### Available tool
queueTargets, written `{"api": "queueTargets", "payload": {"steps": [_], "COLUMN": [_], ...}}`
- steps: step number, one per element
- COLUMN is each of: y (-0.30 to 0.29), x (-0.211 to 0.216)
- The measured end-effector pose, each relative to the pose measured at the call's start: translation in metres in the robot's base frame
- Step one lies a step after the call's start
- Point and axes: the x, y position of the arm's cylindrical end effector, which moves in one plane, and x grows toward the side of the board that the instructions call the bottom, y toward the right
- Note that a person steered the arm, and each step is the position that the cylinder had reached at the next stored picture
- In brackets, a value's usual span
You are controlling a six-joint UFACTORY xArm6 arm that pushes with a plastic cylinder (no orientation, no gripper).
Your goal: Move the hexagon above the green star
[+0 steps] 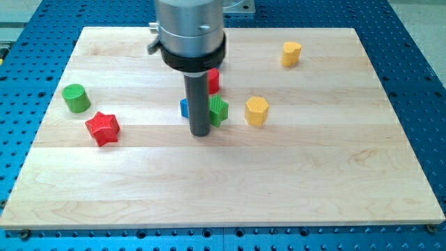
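A yellow hexagon block (pixel 256 110) lies near the board's middle, just to the right of the green star (pixel 219 110). My tip (pixel 201 133) rests on the board at the green star's lower left edge, and the rod hides the star's left part. A blue block (pixel 184 108) shows just left of the rod, mostly hidden, shape unclear. A red block (pixel 214 80) sits above the green star, partly behind the rod. The hexagon and the star are a small gap apart.
A second yellow block (pixel 291 53), heart-shaped, lies at the upper right. A green cylinder (pixel 75 97) and a red star (pixel 103 128) lie at the left. The wooden board (pixel 313 181) sits on a blue perforated table.
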Motion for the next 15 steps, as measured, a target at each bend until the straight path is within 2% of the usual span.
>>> {"api": "queueTargets", "payload": {"steps": [1,2,3,4,5,6,7,8,9,10,11,12,13,14,15], "y": [-0.052,0.08,0.118,0.063,0.09,0.15,0.135,0.066,0.09,0.038,0.017,-0.026,-0.081,-0.032,-0.018], "x": [0.044,0.046,-0.007,-0.05,-0.048,-0.056,-0.085,-0.082,-0.118,-0.11,-0.086,-0.104,-0.088,-0.052,-0.085]}}
